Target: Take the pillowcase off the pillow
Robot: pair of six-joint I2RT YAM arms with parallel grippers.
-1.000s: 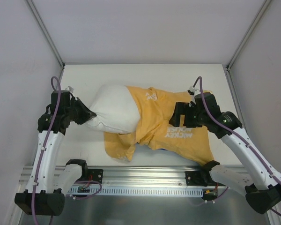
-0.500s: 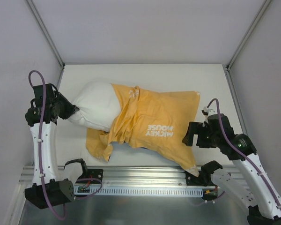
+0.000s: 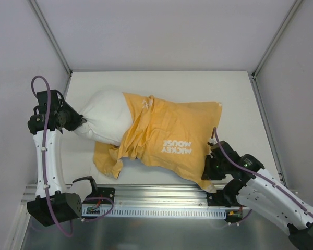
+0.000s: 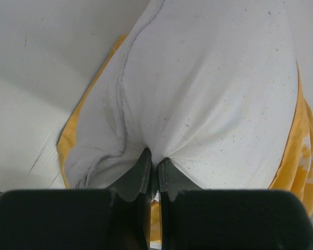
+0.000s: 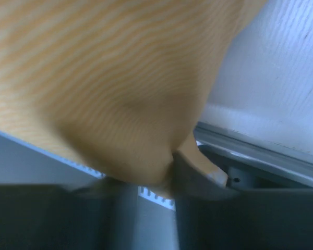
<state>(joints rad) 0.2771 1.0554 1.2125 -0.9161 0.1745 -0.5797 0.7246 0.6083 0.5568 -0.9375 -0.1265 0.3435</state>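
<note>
The white pillow lies at the left of the table, its right part inside the mustard-yellow pillowcase with white lettering. My left gripper is shut on the pillow's bare left end. In the left wrist view, its fingers pinch a fold of the white pillow, with yellow pillowcase at the edges. My right gripper sits at the case's near right corner. The right wrist view is blurred. There the right gripper is closed in on a bulge of yellow pillowcase.
A metal rail runs along the table's near edge, just below the pillowcase corner, and shows as the rail in the right wrist view. White walls enclose the table on three sides.
The left arm drew the pillow leftward, then held still. The right arm left the middle of the pillowcase, swung down to its near right corner, and its jaws closed on the fabric.
</note>
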